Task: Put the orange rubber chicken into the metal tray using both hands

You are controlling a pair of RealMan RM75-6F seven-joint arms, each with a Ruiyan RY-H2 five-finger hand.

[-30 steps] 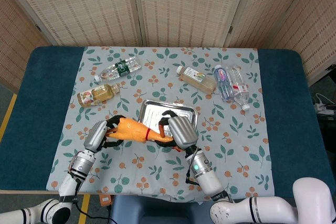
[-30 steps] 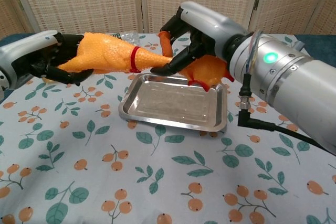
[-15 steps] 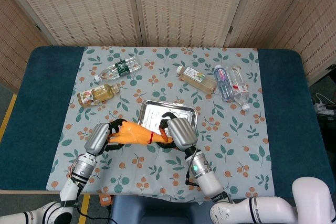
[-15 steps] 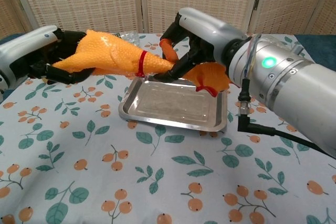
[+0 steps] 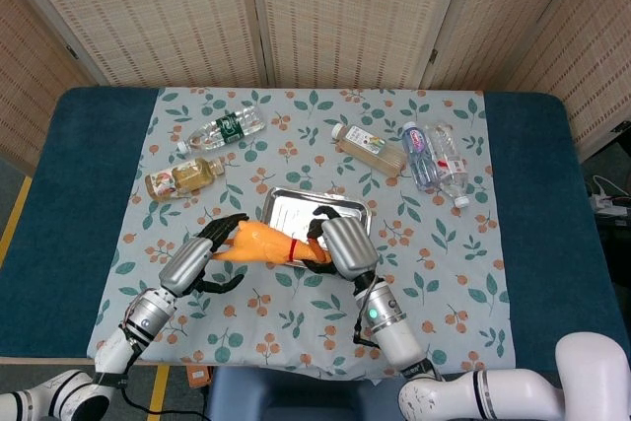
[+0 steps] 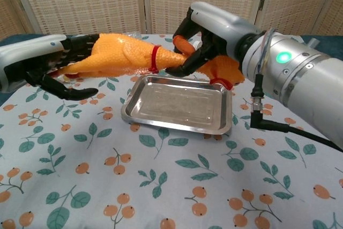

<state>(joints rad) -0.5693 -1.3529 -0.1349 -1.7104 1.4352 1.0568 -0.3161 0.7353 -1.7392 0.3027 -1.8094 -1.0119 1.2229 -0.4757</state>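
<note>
The right hand clasps the neck end of the orange rubber chicken, fingers wrapped under it near the red band, while the left hand has its fingers spread around the fat body end, neither supporting nor clamping it. Carried this way by the right hand alone, the toy hangs level in the air, just above the near-left rim of the metal tray, which sits in the middle of the flowered tablecloth.
</note>
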